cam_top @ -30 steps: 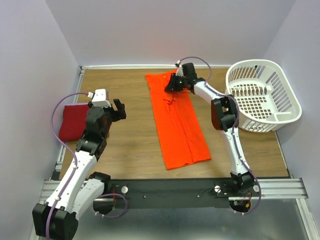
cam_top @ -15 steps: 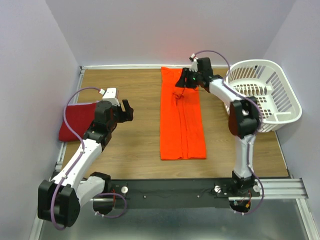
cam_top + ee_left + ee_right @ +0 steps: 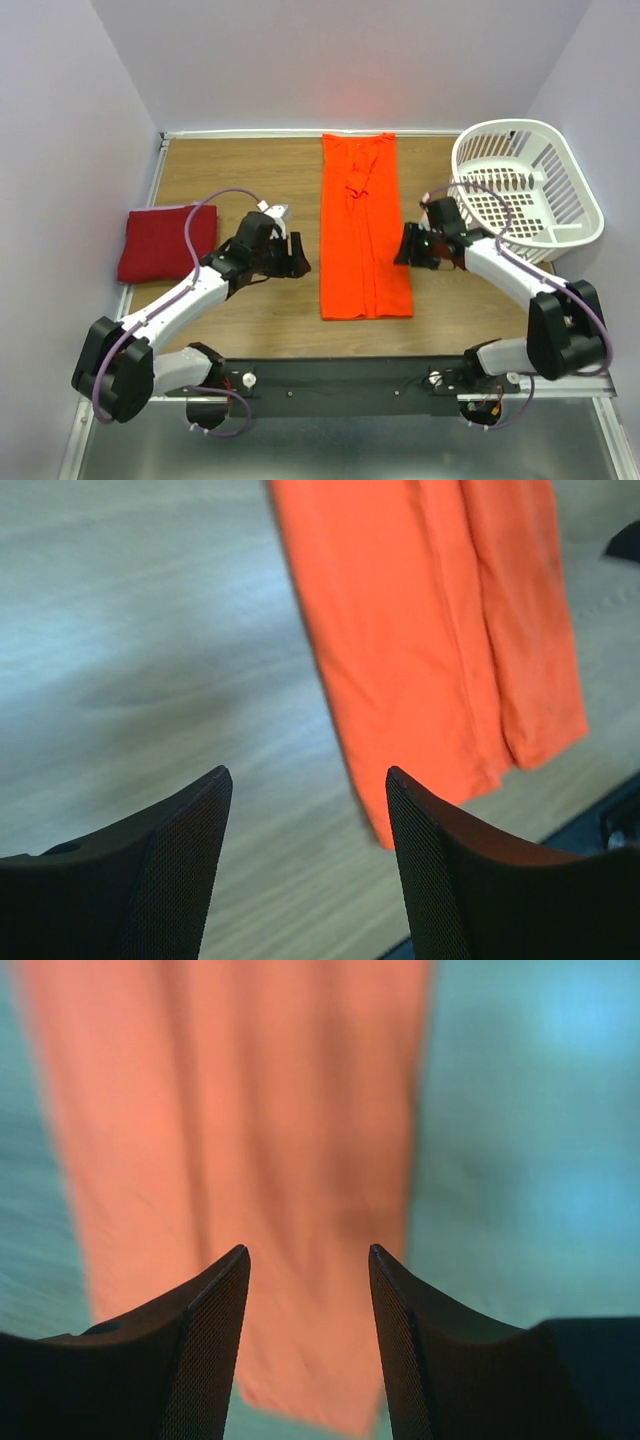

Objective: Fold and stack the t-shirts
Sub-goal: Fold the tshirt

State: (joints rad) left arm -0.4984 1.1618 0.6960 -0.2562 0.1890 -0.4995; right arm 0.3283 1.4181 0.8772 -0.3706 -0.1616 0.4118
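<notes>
The left gripper [image 3: 300, 258] and right gripper [image 3: 403, 248] both gape, holding nothing. They flank the orange-red t-shirt [image 3: 362, 235], which lies in a long strip on the table [image 3: 240, 170]. The folded crimson t-shirt [image 3: 165, 243] lies at the left edge, and the white laundry basket [image 3: 520, 128] stands far right.

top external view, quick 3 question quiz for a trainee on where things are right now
1. Which gripper is on the white laundry basket's side of the orange t-shirt?
2. True or false: the left gripper is shut on the orange t-shirt.
3. The folded crimson t-shirt lies: A on the orange t-shirt; B near the table's left edge; C in the laundry basket.
Key: 1 the right gripper; 2 false, it is open and holds nothing; 3 B.
</notes>
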